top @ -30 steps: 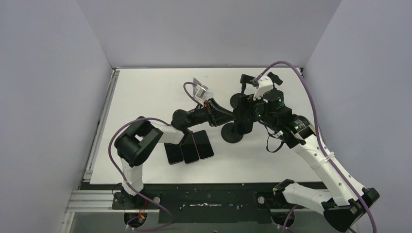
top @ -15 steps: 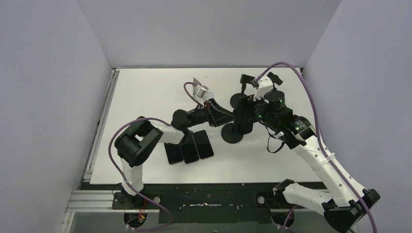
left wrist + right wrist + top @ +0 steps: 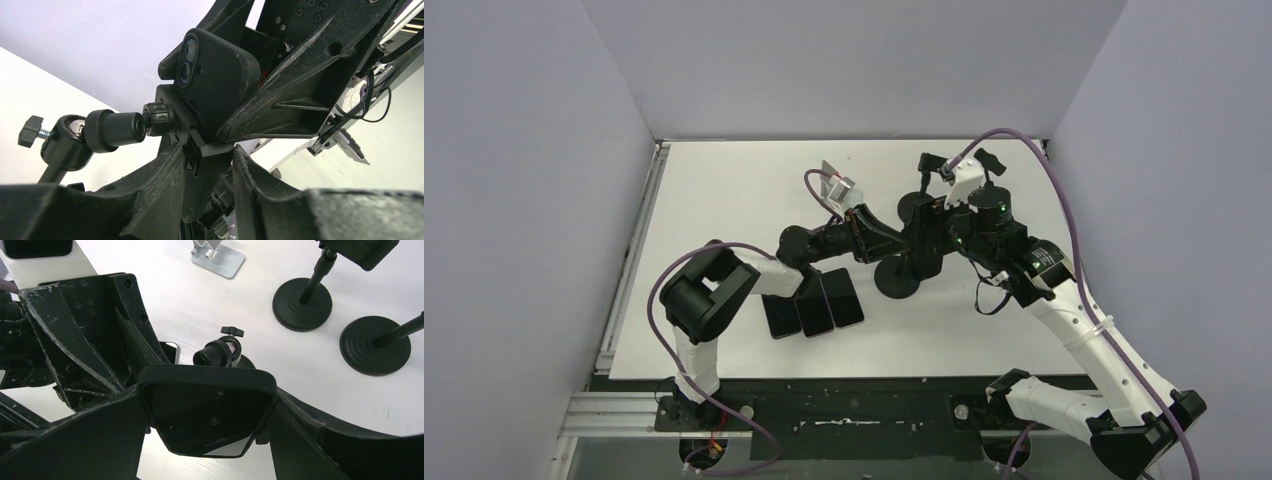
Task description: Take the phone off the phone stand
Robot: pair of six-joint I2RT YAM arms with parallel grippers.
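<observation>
Phone stand nudged slightly left, your right claw clamped on phone, left claw astride stand, grip unclear

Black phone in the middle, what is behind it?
A black stand clamp grips the black phone from behind, leading to a black ball joint. The clamp covers the phone's lower back.

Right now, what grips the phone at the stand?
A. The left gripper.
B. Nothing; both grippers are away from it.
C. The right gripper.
C: in the right wrist view the phone sits between the fingers of the right gripper, while the left gripper flanks the stand's clamp.
</observation>
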